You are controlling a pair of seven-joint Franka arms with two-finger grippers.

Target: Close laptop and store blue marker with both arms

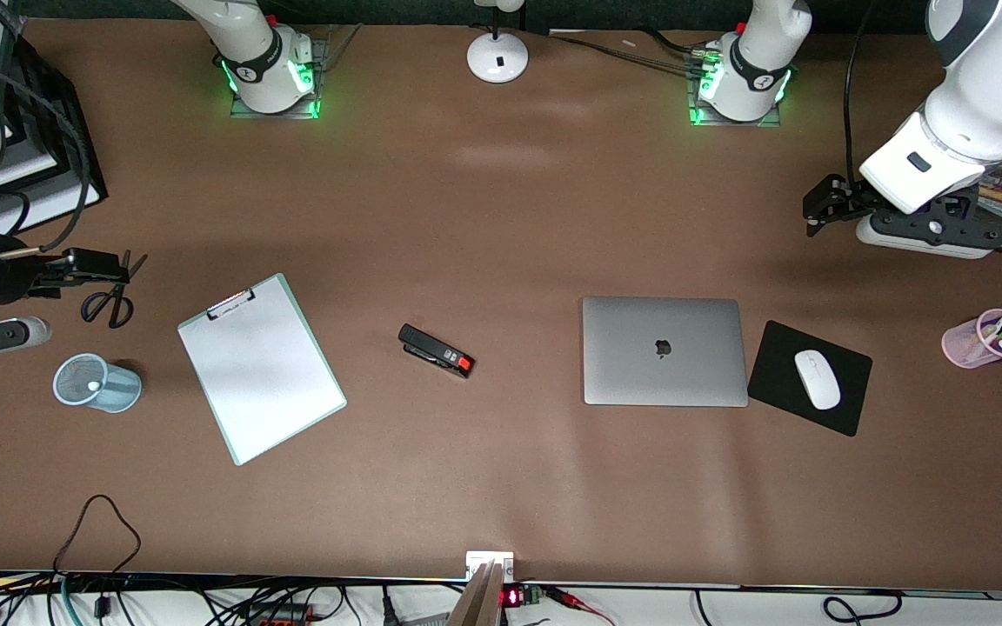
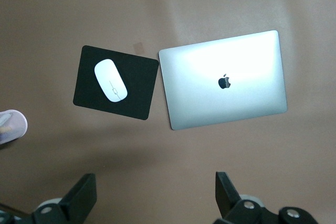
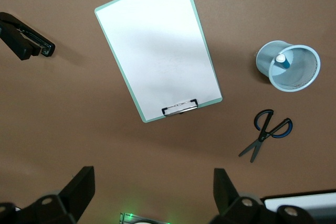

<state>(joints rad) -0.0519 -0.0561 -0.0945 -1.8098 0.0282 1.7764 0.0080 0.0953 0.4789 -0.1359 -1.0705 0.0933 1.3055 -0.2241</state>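
Observation:
The silver-grey laptop (image 1: 663,350) (image 2: 223,80) lies shut on the brown table, lid down with its apple logo up. The blue marker (image 3: 282,61) stands in a pale blue mesh cup (image 1: 97,382) (image 3: 288,66) at the right arm's end; only its white end (image 1: 94,385) shows in the front view. My left gripper (image 1: 817,209) (image 2: 155,192) hangs open and empty over bare table at the left arm's end. My right gripper (image 1: 130,263) (image 3: 152,187) hangs open and empty over the table by the scissors (image 1: 110,304).
A white clipboard (image 1: 260,368) and a black stapler (image 1: 436,350) lie between the cup and the laptop. A white mouse (image 1: 817,379) rests on a black pad (image 1: 779,356) beside the laptop. A pink pen cup (image 1: 984,339) and a lamp base (image 1: 497,56) also stand here.

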